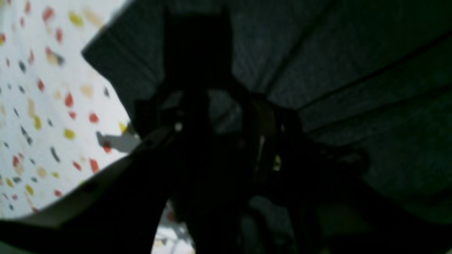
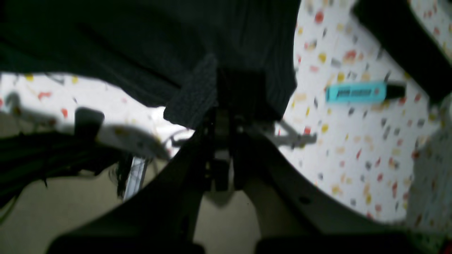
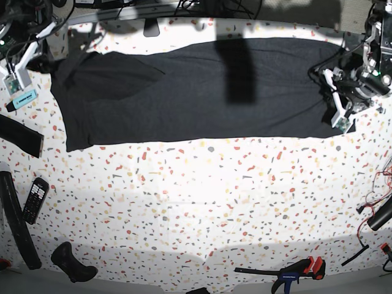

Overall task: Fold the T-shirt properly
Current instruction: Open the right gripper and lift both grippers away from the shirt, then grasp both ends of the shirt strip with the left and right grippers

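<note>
The dark T-shirt [image 3: 196, 92] lies plain side up as a long flat band across the far part of the speckled table [image 3: 196, 196]. My right gripper [image 3: 54, 62] is at the shirt's left end in the base view. In the right wrist view that gripper [image 2: 226, 91] is shut and empty above the T-shirt [image 2: 141, 42]. My left gripper [image 3: 329, 89] sits at the shirt's right edge. In the dim left wrist view the fingers hover above the T-shirt [image 1: 353, 53]. Creases spread from the left gripper [image 1: 215, 91], which is partly open above the cloth.
A teal marker [image 3: 23, 98] [image 2: 355, 92] lies left of the shirt beside the right arm. Below it lie a narrow black strip [image 3: 18, 135] and a black calculator [image 3: 35, 199]. A black-and-red clamp [image 3: 294, 269] and a black handle [image 3: 73, 263] lie near the front edge.
</note>
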